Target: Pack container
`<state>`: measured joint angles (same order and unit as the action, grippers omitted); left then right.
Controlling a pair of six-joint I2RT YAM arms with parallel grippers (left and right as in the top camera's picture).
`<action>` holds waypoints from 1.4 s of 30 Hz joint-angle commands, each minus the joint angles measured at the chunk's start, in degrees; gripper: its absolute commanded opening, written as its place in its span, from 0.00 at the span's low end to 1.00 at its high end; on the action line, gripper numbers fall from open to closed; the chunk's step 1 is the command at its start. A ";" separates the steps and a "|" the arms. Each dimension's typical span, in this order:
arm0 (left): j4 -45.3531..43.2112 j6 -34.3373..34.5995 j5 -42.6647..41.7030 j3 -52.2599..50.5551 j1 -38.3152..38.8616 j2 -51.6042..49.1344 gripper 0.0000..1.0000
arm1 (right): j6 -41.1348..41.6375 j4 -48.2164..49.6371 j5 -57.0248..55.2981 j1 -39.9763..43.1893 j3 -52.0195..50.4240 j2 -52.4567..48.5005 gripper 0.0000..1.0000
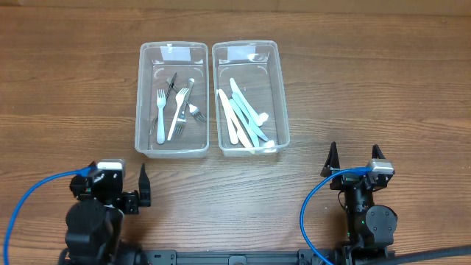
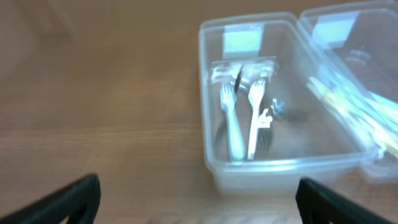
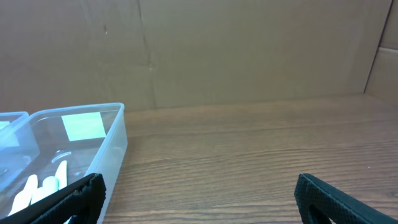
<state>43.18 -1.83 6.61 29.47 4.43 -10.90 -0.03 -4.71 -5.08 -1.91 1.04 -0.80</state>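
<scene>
Both pincers stand apart and empty: the left pincer point(image 1: 117, 171) hangs short of the near end of the fork container point(image 1: 139, 103), and the right pincer point(image 1: 354, 151) sits well off to that container's right, beyond the knife container point(image 1: 282, 96) standing just beside it on the table point(image 1: 73, 88). The 2 containers run lengthwise away from the arms, so the left arm is the nearer for the fork container. The forks point(image 1: 179, 112) lie along its long axis, the plastic ones with tines toward its far end; the knives point(image 1: 243, 118) beside it lie roughly parallel, slightly slanted.
</scene>
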 commanded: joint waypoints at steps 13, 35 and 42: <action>-39.43 -4.42 -13.94 -29.22 -0.66 10.71 1.00 | -0.42 0.35 0.00 0.15 -0.57 0.63 1.00; -39.52 -4.39 -13.94 -29.20 -0.66 10.69 1.00 | -0.42 0.35 0.00 0.17 -0.57 0.63 1.00; -39.52 -4.39 -13.94 -29.20 -0.66 10.69 1.00 | -0.42 0.35 0.00 0.15 -0.57 0.63 1.00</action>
<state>3.79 -4.91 -6.31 0.56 4.08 -0.86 -0.10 -4.71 -4.93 -1.89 1.04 -0.80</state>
